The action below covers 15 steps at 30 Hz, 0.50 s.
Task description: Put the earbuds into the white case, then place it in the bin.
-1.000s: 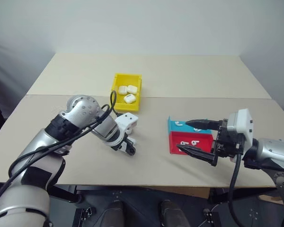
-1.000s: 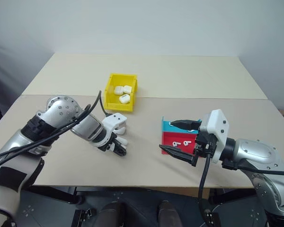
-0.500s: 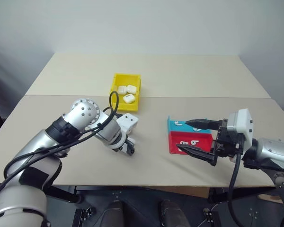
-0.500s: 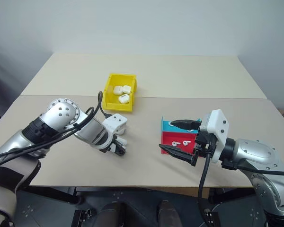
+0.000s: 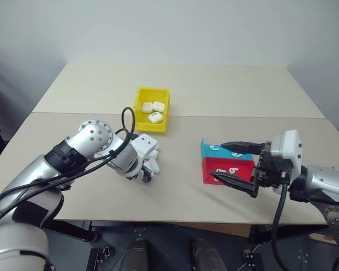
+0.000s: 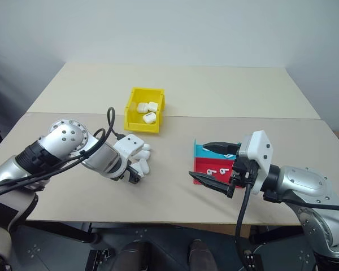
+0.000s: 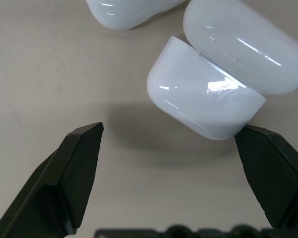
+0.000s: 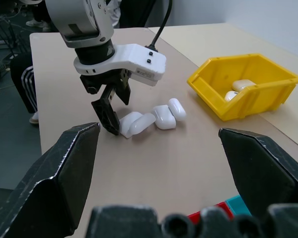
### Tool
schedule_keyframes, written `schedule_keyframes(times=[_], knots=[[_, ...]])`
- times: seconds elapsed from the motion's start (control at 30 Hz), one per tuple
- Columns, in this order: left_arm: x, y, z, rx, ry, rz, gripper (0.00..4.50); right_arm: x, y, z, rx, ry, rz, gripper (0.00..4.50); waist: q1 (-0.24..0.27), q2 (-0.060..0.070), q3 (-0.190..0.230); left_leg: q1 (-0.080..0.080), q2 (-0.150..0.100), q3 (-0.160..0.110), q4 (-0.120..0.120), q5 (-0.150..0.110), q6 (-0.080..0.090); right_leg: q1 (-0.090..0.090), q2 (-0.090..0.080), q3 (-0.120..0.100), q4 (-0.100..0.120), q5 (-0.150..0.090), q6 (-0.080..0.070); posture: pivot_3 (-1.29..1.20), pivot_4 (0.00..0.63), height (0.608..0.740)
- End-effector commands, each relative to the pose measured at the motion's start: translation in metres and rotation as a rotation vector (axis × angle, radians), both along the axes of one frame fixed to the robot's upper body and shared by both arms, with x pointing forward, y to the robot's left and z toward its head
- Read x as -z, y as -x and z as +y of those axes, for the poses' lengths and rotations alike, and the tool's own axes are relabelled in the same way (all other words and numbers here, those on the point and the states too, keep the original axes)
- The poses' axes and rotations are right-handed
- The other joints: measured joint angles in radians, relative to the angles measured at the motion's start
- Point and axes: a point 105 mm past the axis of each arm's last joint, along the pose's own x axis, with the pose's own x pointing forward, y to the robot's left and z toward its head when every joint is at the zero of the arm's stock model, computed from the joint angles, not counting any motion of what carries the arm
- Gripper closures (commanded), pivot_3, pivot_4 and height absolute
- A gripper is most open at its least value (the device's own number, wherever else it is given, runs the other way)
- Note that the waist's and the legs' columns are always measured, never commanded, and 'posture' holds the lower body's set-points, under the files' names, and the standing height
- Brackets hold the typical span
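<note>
Table [image 5: 214,90] plain beige, pale wall behind. Yellow bin [image 5: 153,108] far of centre, glossy white cases [image 5: 153,111] inside. Glossy white open case [image 7: 207,94] and another white case [image 7: 126,11] on the table left of centre, no markings. Teal tray [image 5: 217,149] and red tray [image 5: 223,168] on the right, white earbuds [image 5: 230,170] on the red one. Left gripper [image 8: 109,110]: black fingers, white housing, silver arm, black cables. Right gripper [image 5: 234,164]: black fingers, white block behind.
</note>
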Motion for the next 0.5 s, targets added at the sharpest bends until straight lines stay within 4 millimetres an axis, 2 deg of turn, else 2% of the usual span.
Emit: schedule_keyframes(times=[0.03, 0.23, 0.5], knots=[[-0.013, -0.004, -0.009, 0.064, 0.014, -0.063, 0.0, -0.009, 0.004, 0.001, -0.01, 0.006, -0.057, 0.04, 0.002, 0.0, 0.0, 0.0, 0.0, 0.0, 0.0, 0.0, -0.001, 0.0, 0.0, 0.0, 0.0, 0.0, 0.0, 0.0, 0.15, 0.74], [-0.025, -0.003, -0.015, 0.199, -0.007, -0.073, 0.0, -0.009, 0.004, 0.001, -0.006, 0.009, -0.062, 0.04, 0.007, 0.0, 0.0, -0.001, 0.0, 0.0, -0.001, 0.001, -0.002, -0.001, 0.0, 0.0, -0.001, -0.001, 0.0, 0.0, 0.15, 0.74], [-0.017, -0.01, -0.023, 0.259, -0.029, -0.061, 0.0, -0.009, 0.004, 0.001, 0.001, 0.008, -0.071, 0.04, 0.007, 0.0, 0.0, -0.001, 0.0, 0.0, -0.001, 0.001, -0.002, -0.001, 0.0, 0.0, -0.001, -0.001, 0.0, 0.0, 0.15, 0.74]])
